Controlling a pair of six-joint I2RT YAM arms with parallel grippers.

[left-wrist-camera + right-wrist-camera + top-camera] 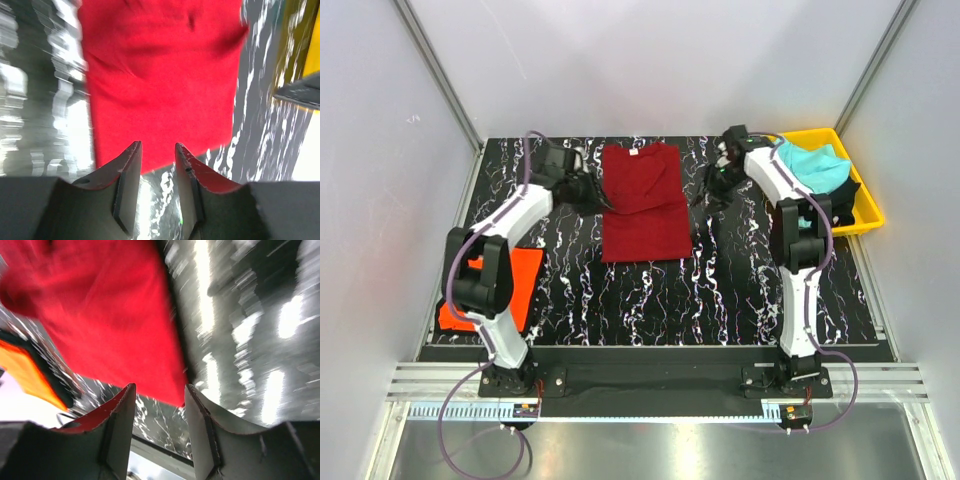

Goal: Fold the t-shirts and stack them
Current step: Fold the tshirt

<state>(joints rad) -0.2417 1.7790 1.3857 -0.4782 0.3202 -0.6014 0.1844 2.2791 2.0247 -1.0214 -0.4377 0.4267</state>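
The dark red t-shirt (642,200) lies flat at the middle back of the table, partly folded into a long rectangle with its neck at the far end. My left gripper (595,192) is just off its left edge, open and empty. In the left wrist view (157,145) the red cloth (160,75) lies just ahead of the fingers. My right gripper (713,190) is off the shirt's right edge, open and empty (160,387), with the shirt (110,315) ahead. The orange t-shirt (490,290) lies folded at the front left. Turquoise (812,165) and black (840,192) shirts lie in the tray.
The yellow plastic tray (865,215) stands at the back right, close behind the right arm. The table is black with white marbling (650,300). Grey walls and metal frame posts enclose the back and sides.
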